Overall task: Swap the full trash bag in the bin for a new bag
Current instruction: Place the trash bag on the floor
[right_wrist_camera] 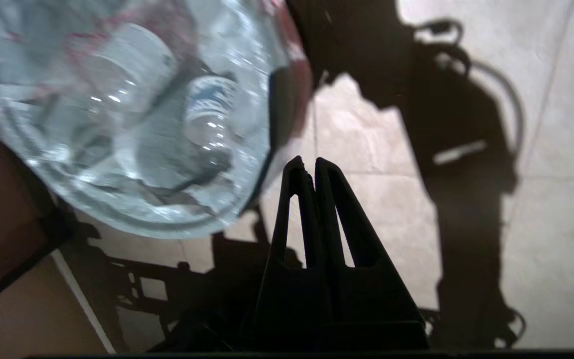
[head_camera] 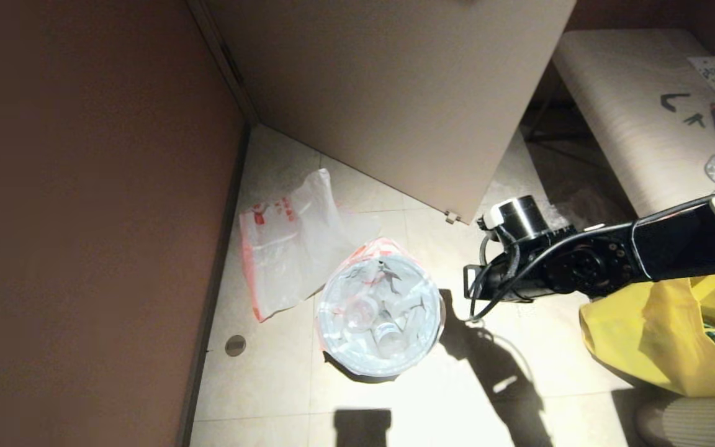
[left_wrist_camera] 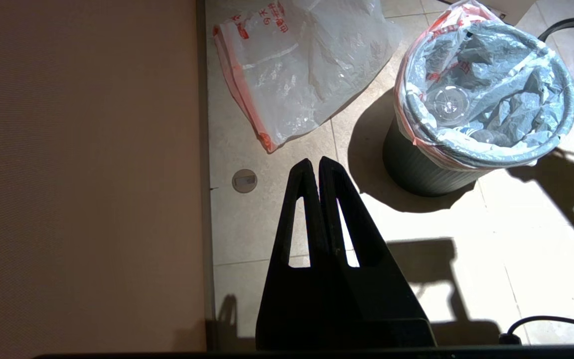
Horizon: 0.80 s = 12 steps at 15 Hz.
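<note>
The full trash bag (head_camera: 381, 313) sat in the bin (left_wrist_camera: 416, 167), its pink-red trimmed mouth folded over the grey rim ring (left_wrist_camera: 563, 119), with clear bottles and a cup showing inside. Just beside the bin, against the wall, the new bag (head_camera: 289, 248) lay flat on the tiled floor (head_camera: 270, 385). The right gripper (right_wrist_camera: 308, 164) hung above the floor close by the bin's rim, its fingers pressed together and holding nothing. The left gripper (left_wrist_camera: 314, 164) was likewise closed and empty, poised over the floor near the wall and apart from the bin. A yellow tote (head_camera: 661, 335) stood well off on the robot's right. The work seemed at its opening step, the approach to the full bag. Next, the right gripper would need to open and pinch the bag's folded edge at the rim.
</note>
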### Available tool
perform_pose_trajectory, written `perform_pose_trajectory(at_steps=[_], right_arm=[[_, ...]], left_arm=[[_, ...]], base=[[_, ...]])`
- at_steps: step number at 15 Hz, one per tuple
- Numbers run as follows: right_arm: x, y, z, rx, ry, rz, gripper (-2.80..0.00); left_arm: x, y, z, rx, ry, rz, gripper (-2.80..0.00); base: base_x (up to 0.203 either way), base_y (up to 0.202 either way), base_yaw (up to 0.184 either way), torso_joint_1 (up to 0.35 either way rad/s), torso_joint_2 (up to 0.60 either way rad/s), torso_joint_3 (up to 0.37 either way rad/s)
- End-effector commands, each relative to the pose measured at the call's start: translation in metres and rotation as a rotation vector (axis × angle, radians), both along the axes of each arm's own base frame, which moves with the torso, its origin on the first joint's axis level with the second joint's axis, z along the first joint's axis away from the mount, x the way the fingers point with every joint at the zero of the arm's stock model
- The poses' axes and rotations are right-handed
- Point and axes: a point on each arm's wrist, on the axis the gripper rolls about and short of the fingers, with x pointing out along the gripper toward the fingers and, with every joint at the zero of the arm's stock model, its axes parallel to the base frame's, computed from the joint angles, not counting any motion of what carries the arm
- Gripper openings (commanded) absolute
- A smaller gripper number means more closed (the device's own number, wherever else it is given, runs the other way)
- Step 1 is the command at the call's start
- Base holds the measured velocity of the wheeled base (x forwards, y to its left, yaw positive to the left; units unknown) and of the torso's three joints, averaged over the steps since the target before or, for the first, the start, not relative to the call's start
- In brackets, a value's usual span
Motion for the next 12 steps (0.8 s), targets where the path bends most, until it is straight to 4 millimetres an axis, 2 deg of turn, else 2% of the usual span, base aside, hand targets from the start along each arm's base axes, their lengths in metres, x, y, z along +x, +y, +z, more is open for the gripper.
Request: perform_pose_trajectory(at_steps=[1, 4, 9, 12], right_arm=[[0.003, 0.016, 0.008, 0.020, -0.041, 0.032, -2.80], [0.019, 0.050, 0.018, 0.040, -0.121, 0.079, -2.80], [0.063, 0.092, -0.004, -0.103, -0.271, 0.211, -2.80], [0.085, 0.104, -0.019, -0.174, -0.468, 0.312, -2.80]], left_arm=[[0.000, 0.000, -0.002, 0.000, 0.006, 0.000, -2.80], [0.000, 0.000, -0.002, 0.000, 0.006, 0.000, -2.80], [0.000, 0.000, -0.002, 0.000, 0.006, 0.000, -2.80], [0.000, 0.000, -0.002, 0.000, 0.006, 0.000, -2.80]], base=[[0.000, 0.000, 0.000, 0.000, 0.00, 0.000], [0.000, 0.000, 0.000, 0.000, 0.00, 0.000], [0.000, 0.000, 0.000, 0.000, 0.00, 0.000], [0.000, 0.000, 0.000, 0.000, 0.00, 0.000]])
